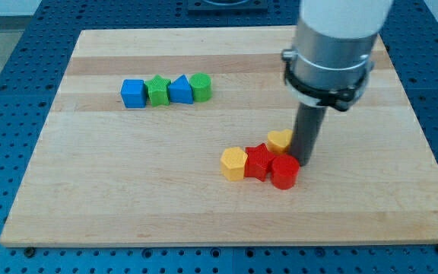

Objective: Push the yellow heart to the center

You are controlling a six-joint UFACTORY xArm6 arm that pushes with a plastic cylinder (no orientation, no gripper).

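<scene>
Partly behind my tip [304, 160], yellow heart [279, 140], shape unclear.

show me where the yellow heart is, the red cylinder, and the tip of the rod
yellow heart [279, 140]: camera view, on its top face, left of the rod.
red cylinder [284, 167]: camera view, on its round top face.
my tip [306, 160]: camera view, the rod's lower end, beside the heart.

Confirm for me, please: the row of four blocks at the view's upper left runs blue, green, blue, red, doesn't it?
Not quite. In the camera view the row's last block is a green cylinder, not red. The order is blue cube, green star-like block, blue triangular block, green.
</scene>
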